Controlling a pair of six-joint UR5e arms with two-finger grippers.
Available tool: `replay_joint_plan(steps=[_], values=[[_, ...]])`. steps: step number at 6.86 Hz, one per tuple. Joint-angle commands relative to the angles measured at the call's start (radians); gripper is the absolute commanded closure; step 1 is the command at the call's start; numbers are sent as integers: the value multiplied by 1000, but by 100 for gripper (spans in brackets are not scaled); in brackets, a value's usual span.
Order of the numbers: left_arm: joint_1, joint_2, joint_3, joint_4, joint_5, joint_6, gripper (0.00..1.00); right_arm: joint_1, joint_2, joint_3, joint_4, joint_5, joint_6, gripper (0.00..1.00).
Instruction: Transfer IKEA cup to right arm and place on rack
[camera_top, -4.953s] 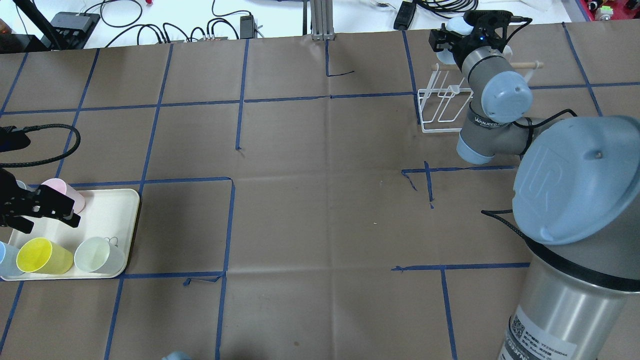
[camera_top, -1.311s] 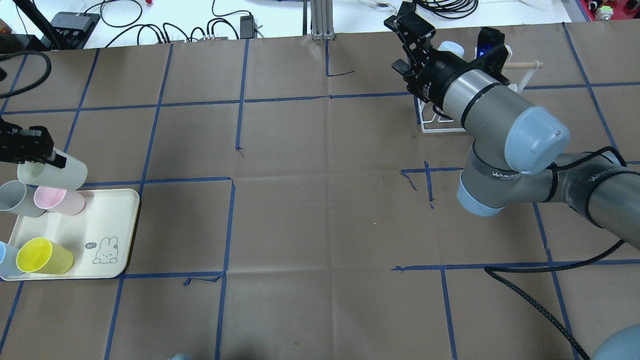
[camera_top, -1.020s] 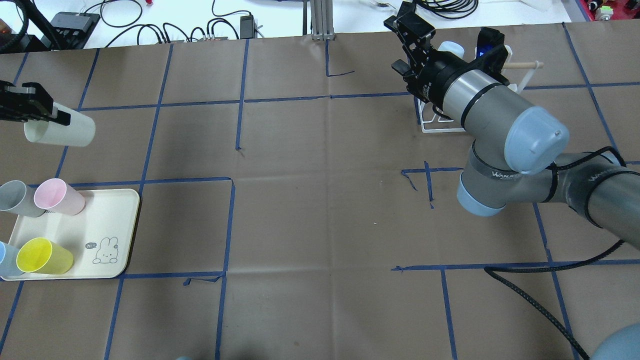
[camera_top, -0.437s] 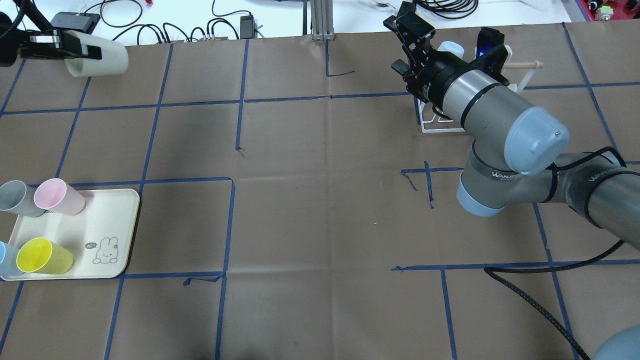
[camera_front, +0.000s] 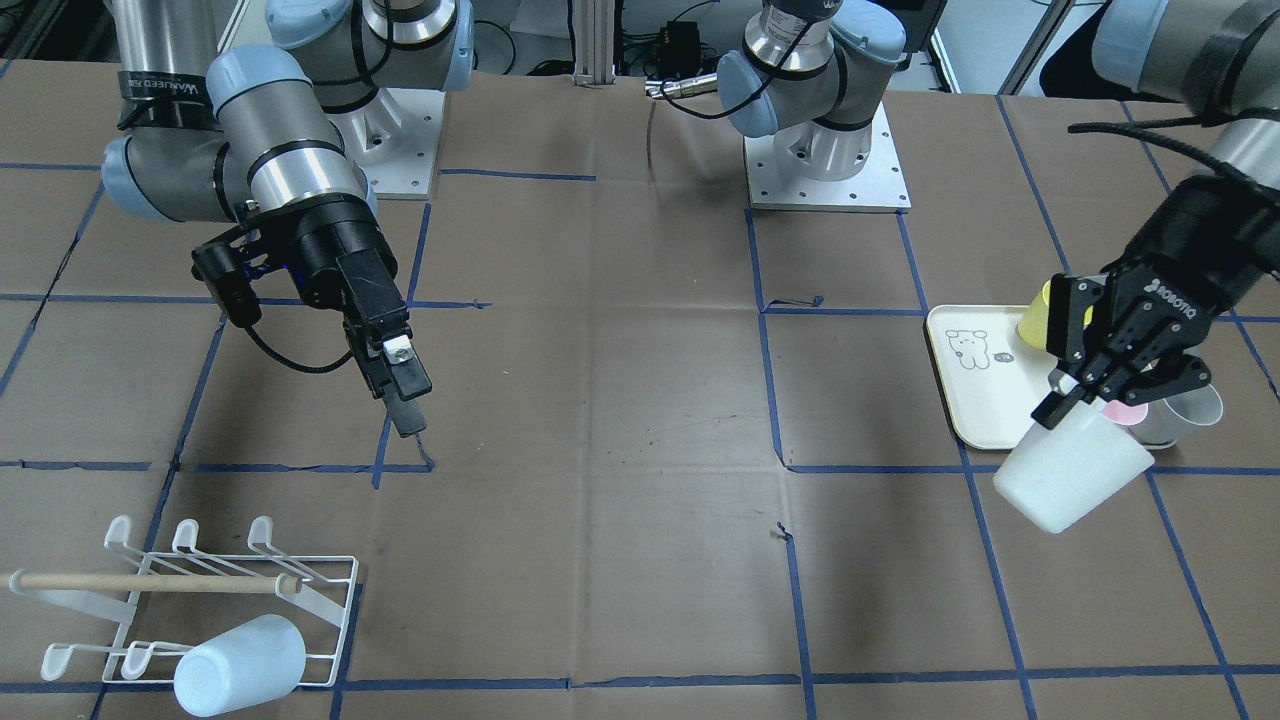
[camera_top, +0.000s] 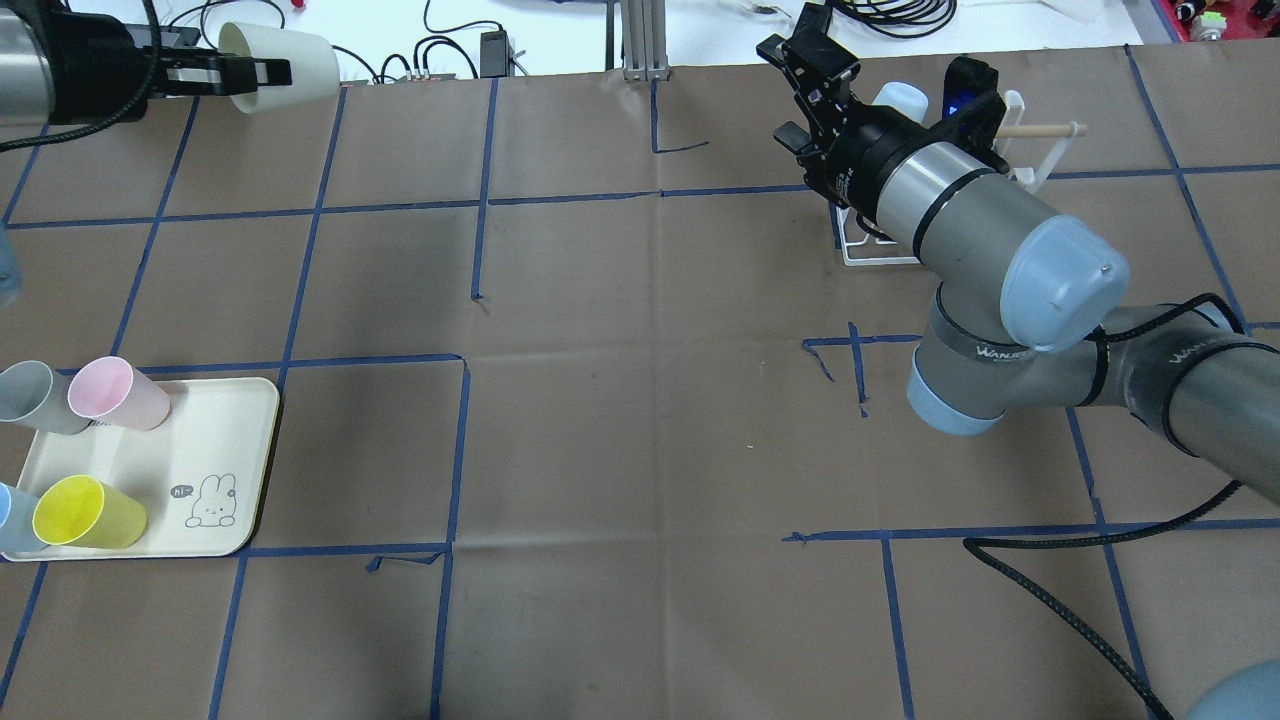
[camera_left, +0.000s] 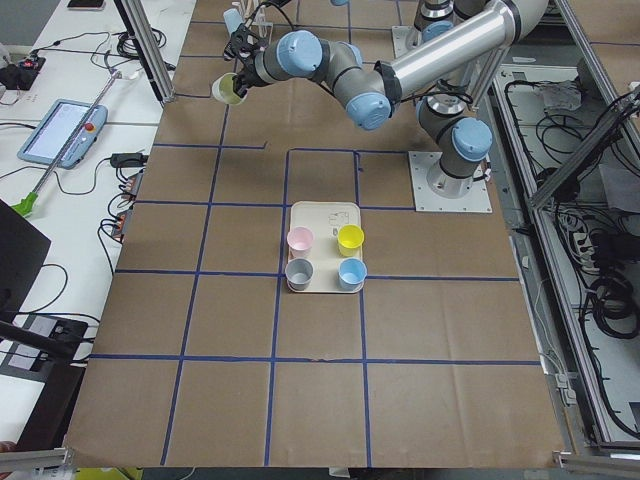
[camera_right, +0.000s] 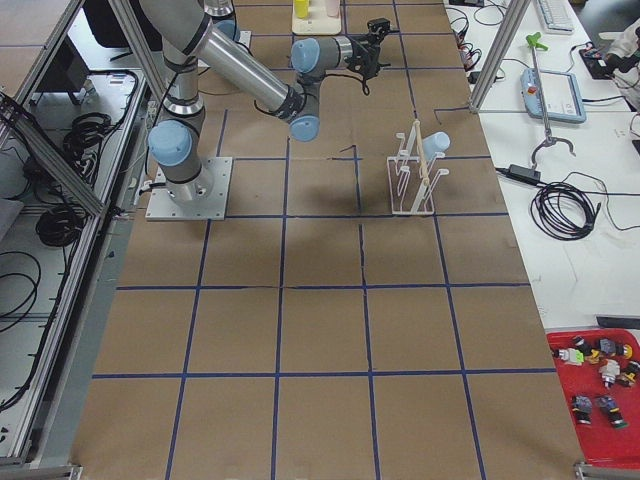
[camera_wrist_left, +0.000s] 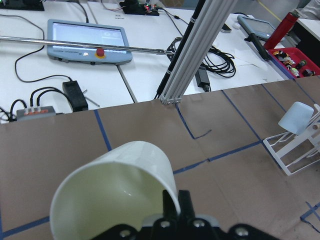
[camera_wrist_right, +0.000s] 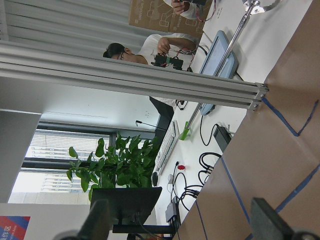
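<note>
IKEA cup (camera_front: 1075, 478) lies empty in left hand (camera_front: 1068, 402); tray (camera_top: 225, 440) holds four cups (camera_left: 300, 240).

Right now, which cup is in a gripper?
The cream cup, pinched at its rim by the left gripper; four others sit on the tray, a light-blue one on the rack.

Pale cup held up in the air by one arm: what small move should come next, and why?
Probably carry it toward the table's middle. The left gripper grips the pale cup by its rim above the table, while the right gripper hangs open near the rack, well apart from it.
</note>
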Motion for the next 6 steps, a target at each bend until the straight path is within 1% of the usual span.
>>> replay_joint_plan(steps=[1, 2, 3, 4, 5, 6], values=[[-78, -73, -75, 283, -117, 2, 100, 1, 3, 3, 1, -1, 0, 0], [-142, -111, -99, 410, -119, 3, 100, 3, 2, 17, -2, 0, 17, 0], [-178, -175, -141, 607, -122, -9, 100, 1, -3, 21, -3, -1, 15, 0], [-192, -228, -182, 804, -177, -73, 100, 3, -4, 23, -3, -1, 20, 0], [-206, -228, -196, 886, -180, -183, 99, 6, -4, 24, -5, -1, 97, 0], [-254, -234, -196, 913, -167, -217, 98, 26, 0, 37, -11, -1, 229, 0]])
